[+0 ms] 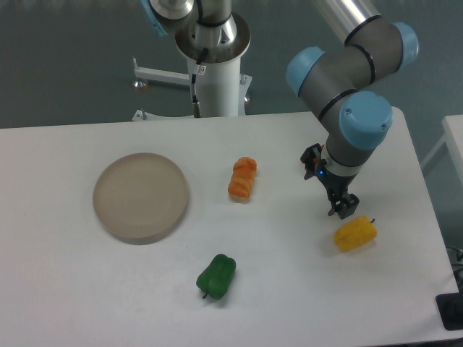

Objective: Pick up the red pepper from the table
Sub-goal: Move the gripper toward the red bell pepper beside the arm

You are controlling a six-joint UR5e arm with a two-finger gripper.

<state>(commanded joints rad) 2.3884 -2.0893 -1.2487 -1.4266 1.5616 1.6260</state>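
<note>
The arm (347,69) is built of silver-grey tubular links joined by dark grey housings, each capped in light blue plastic. A white cylindrical pedestal (214,79) at the top centre of the frame carries a polished metal collar and a thin black cable running down its front. At the wrist hangs a small black gripper (343,208) (a tiny blue light glows beside it).

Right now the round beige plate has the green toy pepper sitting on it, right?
No. The round beige plate has nothing on it. The green toy pepper lies on the white table, below and to the right of the plate, apart from it. The camera view shows this.
</note>
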